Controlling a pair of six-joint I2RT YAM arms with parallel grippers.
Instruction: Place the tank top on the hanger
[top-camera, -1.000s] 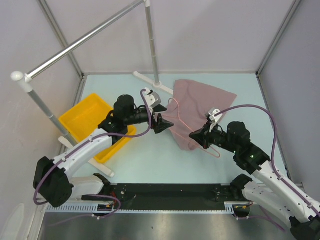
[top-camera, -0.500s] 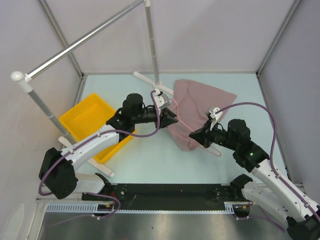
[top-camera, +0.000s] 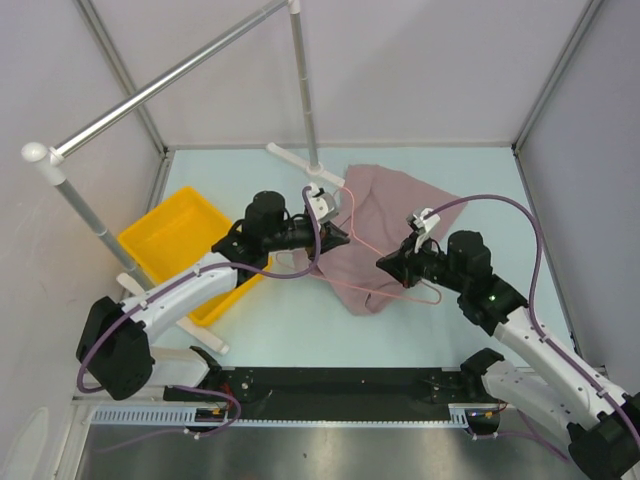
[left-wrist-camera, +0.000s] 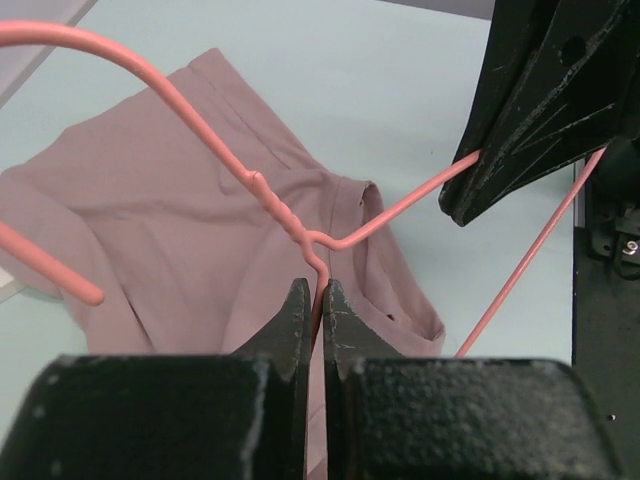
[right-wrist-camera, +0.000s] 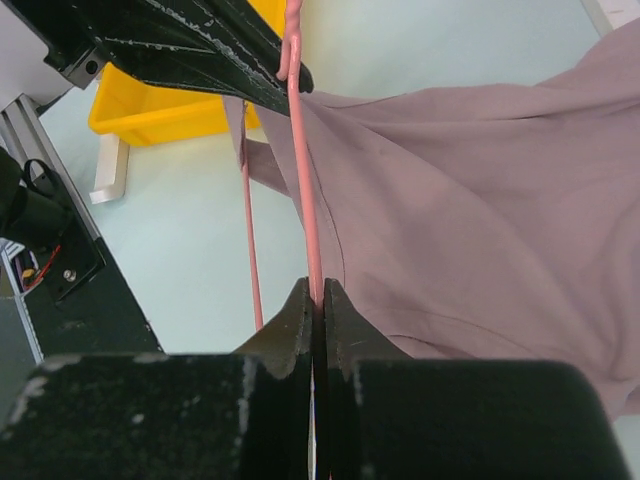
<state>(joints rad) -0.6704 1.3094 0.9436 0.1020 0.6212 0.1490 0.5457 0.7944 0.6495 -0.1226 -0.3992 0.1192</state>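
Note:
The pink wire hanger (top-camera: 430, 295) is held above the table between both arms. My left gripper (top-camera: 340, 237) is shut on the wire just below the twisted neck (left-wrist-camera: 285, 215), and the hook (left-wrist-camera: 100, 45) curves away to the upper left. My right gripper (top-camera: 386, 266) is shut on one sloping arm of the hanger (right-wrist-camera: 303, 190). The mauve-pink tank top (top-camera: 390, 215) lies spread on the table under and behind the hanger, and shows in both wrist views (left-wrist-camera: 190, 220) (right-wrist-camera: 480, 190). Whether any strap is on the wire I cannot tell.
A yellow bin (top-camera: 180, 240) sits on the left beside the left arm. A grey rail (top-camera: 160, 85) crosses overhead on upright posts (top-camera: 303, 90), with a white foot (top-camera: 295, 158) near the tank top. Enclosure walls close in the table's far and side edges.
My left gripper moved right to the hanger's neck and shut on it. The right arm shifted slightly left with the hanger, and the tank top's near edge slid left.

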